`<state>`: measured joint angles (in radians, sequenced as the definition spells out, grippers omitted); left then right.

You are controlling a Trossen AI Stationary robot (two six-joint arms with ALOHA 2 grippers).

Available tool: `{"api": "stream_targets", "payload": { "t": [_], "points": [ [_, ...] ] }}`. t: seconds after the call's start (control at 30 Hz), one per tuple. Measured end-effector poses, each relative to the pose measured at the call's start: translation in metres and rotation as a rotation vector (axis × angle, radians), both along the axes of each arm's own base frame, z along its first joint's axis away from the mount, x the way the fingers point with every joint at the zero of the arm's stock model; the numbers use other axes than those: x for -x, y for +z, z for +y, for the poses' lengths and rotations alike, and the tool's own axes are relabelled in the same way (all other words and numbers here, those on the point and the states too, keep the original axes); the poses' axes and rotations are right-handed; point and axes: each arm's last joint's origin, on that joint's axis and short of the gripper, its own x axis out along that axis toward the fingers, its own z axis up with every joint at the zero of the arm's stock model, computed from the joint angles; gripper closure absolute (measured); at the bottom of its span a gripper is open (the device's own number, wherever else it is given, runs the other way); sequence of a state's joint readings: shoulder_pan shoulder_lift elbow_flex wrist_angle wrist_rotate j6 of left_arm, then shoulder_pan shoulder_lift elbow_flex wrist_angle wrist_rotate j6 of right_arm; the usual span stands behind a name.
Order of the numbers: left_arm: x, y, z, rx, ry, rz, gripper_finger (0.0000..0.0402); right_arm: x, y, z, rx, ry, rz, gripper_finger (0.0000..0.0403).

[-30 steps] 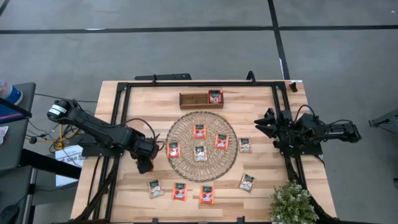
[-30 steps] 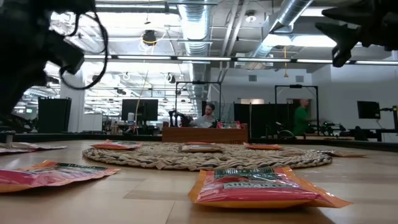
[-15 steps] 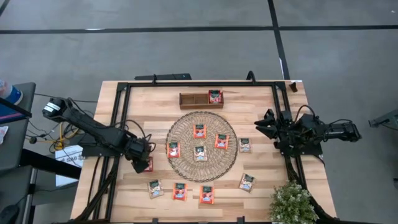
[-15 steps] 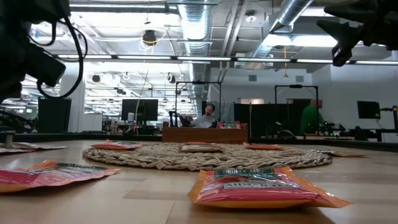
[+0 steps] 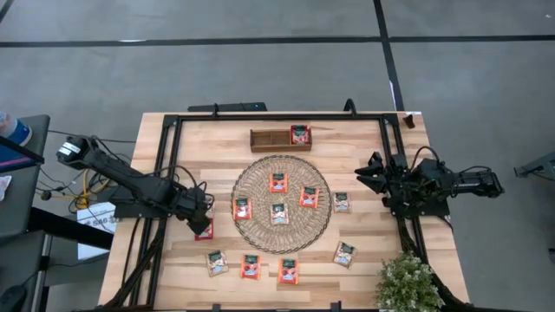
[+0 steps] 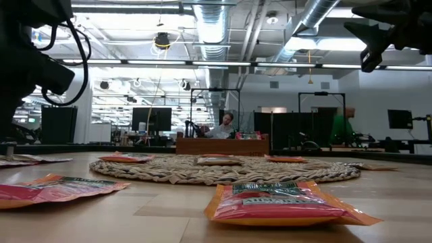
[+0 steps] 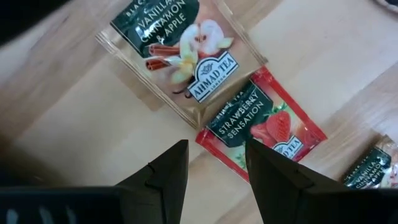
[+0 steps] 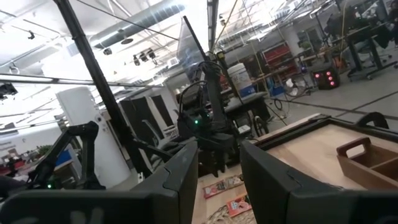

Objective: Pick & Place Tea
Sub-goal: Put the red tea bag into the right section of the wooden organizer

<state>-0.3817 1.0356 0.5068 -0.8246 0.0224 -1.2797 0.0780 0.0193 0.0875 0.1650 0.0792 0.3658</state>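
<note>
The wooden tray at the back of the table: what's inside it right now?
The wooden tray has one red-orange tea sachet in its right-hand compartment. The other compartments look bare from above. Whether anything lies under that sachet cannot be seen.

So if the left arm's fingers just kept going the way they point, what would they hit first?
Probably the two overlapping tea sachets: the left gripper points at the red strawberry sachet, with the pale vanilla sachet lying partly over it. Fingers open, holding nothing.

1. Sachet (image 7: 180, 65) just ahead of left gripper (image 7: 216, 163): clear-pale wrapper, dark green label, apple-cinnamon picture.
2. Adjacent sachet (image 7: 264, 127): red, strawberry picture.
3. Round mat (image 5: 281, 204): tan weave.
4. Desk (image 5: 364, 165): light wood.
</note>
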Motion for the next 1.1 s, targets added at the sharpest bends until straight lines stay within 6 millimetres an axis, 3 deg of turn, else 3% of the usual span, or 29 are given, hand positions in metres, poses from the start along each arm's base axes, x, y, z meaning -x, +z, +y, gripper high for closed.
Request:
{"api": "stream_targets", "payload": {
  "t": [0.6,1.1],
  "points": [
    [-0.015,-0.027,-0.007,-0.040,-0.086,0.130,0.0250,0.000,0.001,0.000,-0.002,0.000,-0.008,0.0290],
    [-0.019,-0.034,-0.009,-0.024,-0.115,0.158,0.0262,0.000,0.001,0.000,-0.003,0.001,-0.007,0.0290]
  ]
}}
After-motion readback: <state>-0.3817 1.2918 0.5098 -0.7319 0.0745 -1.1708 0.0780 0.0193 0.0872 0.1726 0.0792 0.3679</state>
